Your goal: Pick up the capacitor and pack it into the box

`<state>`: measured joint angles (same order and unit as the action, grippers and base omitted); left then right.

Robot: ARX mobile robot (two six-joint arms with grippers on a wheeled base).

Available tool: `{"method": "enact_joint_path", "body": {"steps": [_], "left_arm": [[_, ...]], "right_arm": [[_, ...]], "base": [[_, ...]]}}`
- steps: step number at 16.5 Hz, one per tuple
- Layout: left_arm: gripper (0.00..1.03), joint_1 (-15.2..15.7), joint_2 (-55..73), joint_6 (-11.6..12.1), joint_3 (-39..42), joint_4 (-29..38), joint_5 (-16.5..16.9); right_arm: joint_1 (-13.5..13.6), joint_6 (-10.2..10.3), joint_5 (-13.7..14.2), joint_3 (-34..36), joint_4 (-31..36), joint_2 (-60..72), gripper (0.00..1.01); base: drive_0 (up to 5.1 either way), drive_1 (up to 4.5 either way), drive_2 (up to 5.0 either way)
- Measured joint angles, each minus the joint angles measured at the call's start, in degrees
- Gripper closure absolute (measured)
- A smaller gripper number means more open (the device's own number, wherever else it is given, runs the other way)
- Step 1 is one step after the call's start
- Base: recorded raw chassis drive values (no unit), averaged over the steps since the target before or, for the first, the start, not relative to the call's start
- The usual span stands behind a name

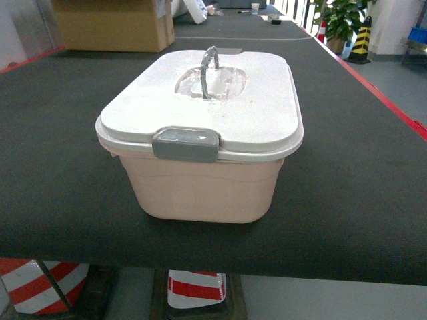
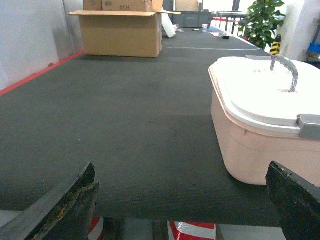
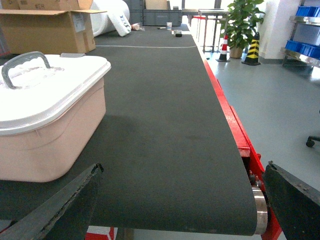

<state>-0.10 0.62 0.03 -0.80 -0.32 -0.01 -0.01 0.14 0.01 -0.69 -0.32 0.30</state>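
Head view: a dark belt [image 1: 60, 167] runs toward a cardboard box [image 1: 113, 23] (plant [image 1: 340, 17] far right). The box [image 1: 207, 187] sits lidded, midway between both grippers, left [image 2: 182, 210] and right [image 3: 182, 210], each wide open, empty.

Box [image 1: 200, 190] contents hidden under lid [image 1: 260, 100]
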Motion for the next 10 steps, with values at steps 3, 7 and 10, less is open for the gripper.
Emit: {"method": "enact_joint_path", "body": {"steps": [3,7,10], "left_arm": [[0.05,-0.02,-0.02,0.0,0.0,0.0,0.0],[0.05,-0.02,0.0,0.0,0.0,0.0,0.0],[0.05,-0.02,0.0,0.0,0.0,0.0,0.0]], "right_arm": [[0.0,0.0,0.0,0.0,0.0,-0.02,0.03],[0.0,0.0,0.0,0.0,0.02,0.0,0.03],[0.0,0.0,0.0,0.0,0.0,-0.02,0.03]], "base": [[0.0,0.0,0.0],[0.0,0.0,0.0],[0.0,0.0,0.0]]}}
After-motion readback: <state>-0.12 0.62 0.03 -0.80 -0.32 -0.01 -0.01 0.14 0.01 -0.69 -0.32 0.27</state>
